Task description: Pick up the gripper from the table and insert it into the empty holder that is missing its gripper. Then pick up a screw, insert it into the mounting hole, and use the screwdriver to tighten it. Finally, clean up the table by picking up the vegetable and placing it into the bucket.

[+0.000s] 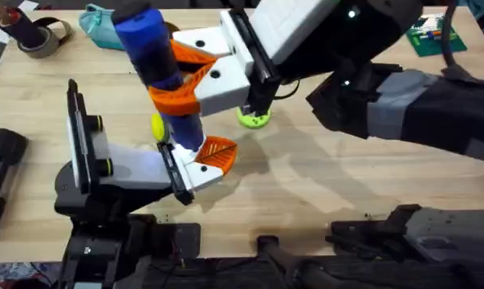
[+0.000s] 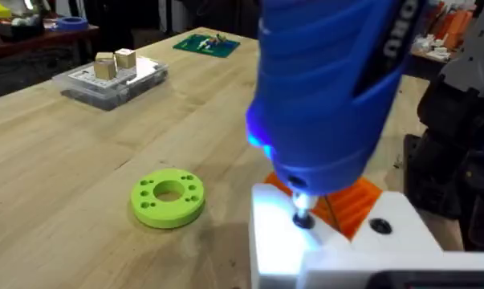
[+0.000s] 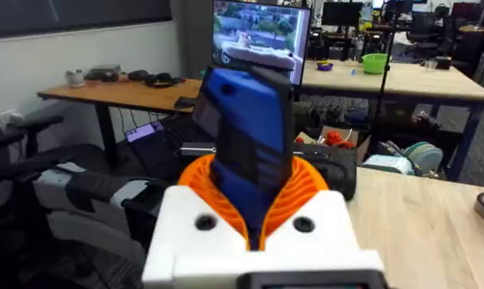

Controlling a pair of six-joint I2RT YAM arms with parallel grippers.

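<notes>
Our right gripper (image 1: 195,76) pinches the screwdriver (image 1: 157,60) between its 2 orange pads (image 3: 306,189) and holds it almost upright, because the bit must stay in line with the screw. Directly below this hand, the bit tip presses on the screw (image 2: 303,218) in the white base of the gripper (image 1: 212,158). That part already sits in the holder (image 1: 133,166), so we judge that tightening is in progress. For our left gripper, we see that the fingers are together. A green disc (image 2: 168,197) lies just beside the work.
</notes>
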